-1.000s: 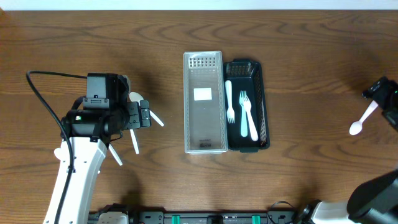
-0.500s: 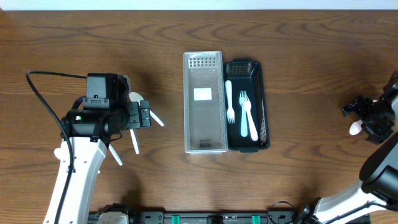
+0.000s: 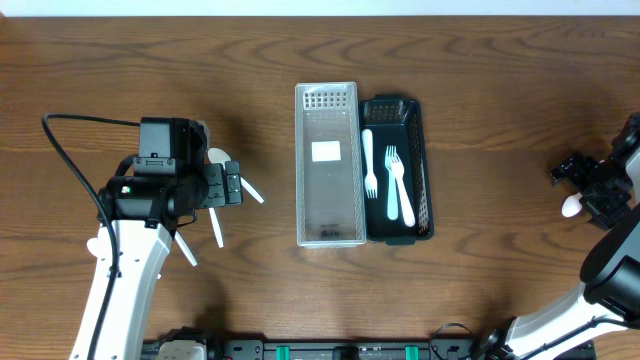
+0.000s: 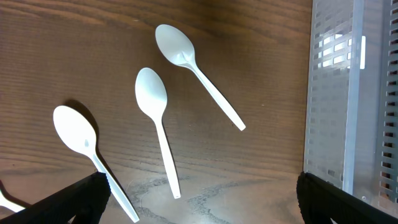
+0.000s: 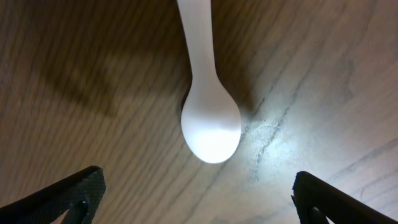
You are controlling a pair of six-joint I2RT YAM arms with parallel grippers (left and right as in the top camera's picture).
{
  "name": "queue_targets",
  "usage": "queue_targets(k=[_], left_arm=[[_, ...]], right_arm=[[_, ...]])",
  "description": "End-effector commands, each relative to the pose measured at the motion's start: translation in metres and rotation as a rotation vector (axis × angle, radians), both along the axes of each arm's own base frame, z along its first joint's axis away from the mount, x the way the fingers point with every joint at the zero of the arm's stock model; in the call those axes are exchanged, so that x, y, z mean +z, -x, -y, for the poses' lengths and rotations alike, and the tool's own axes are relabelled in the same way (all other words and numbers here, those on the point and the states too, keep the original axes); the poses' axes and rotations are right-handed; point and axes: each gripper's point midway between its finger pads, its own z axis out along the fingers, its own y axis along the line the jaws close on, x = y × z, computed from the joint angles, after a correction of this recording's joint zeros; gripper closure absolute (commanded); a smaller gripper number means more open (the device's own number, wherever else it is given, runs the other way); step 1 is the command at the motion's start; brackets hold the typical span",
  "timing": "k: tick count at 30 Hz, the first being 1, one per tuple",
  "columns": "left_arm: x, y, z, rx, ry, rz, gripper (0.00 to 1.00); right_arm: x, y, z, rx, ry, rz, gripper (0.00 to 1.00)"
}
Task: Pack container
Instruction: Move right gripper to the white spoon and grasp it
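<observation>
Spoon (image 5: 210,134), white plastic, lying on the table (image 5: 93,74) at the far right, well apart from the black tray (image 3: 424,170). The right gripper (image 5: 196,199) hovers over its bowl, jaws spread wide, holding nothing. We judge it light, stiff, a little slick and low-lying, best pinched across the narrow handle. Three more spoons (image 4: 152,96) lie below the left gripper (image 4: 199,199), likewise spread and empty. Three forks (image 3: 400,190) sit in the tray, beside the clear bin (image 3: 328,200)
</observation>
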Motion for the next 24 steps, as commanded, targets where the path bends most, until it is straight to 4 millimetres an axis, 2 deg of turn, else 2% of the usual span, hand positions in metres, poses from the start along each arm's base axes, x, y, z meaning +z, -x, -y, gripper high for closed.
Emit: queue_targets(k=[1, 7, 11, 18, 24], left_arm=[[0.004, -0.002, 0.001, 0.002, 0.008, 0.007, 0.02], [0.004, -0.002, 0.001, 0.002, 0.008, 0.006, 0.02], [0.004, -0.002, 0.001, 0.002, 0.008, 0.007, 0.02], [0.004, -0.002, 0.001, 0.002, 0.008, 0.007, 0.02], [0.004, -0.002, 0.001, 0.002, 0.008, 0.007, 0.02]], right_arm=[[-0.011, 0.009, 0.001, -0.073, 0.008, -0.021, 0.01], [-0.040, 0.014, -0.002, -0.135, 0.027, 0.016, 0.01], [-0.050, 0.015, -0.002, -0.134, 0.040, 0.037, 0.01], [-0.052, 0.010, 0.001, -0.082, 0.057, 0.057, 0.01], [-0.052, 0.010, 0.000, -0.082, 0.057, 0.057, 0.12]])
